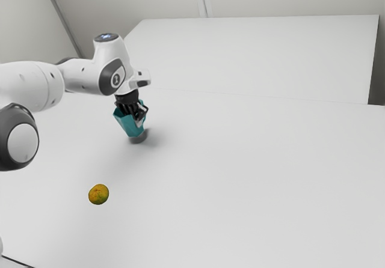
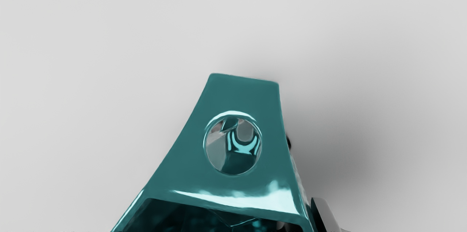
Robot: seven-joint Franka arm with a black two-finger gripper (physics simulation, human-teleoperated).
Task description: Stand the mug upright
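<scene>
In the exterior view, the gripper points down at the teal mug, shut on its wall. The mug leans, its narrower base low and its wide mouth up around the black fingers; a dark shadow lies just below the base. From the wrist view, the mug shows a flat side with a round hole and its open mouth nearest the hand. One finger of the gripper stands outside the wall; a small light part shows inside the mouth. Whether the base touches the table cannot be told.
An orange-yellow fruit lies on the white table, nearer the exterior view's bottom edge than the mug. A second white surface stands farther back. The arm comes in from the exterior view's left.
</scene>
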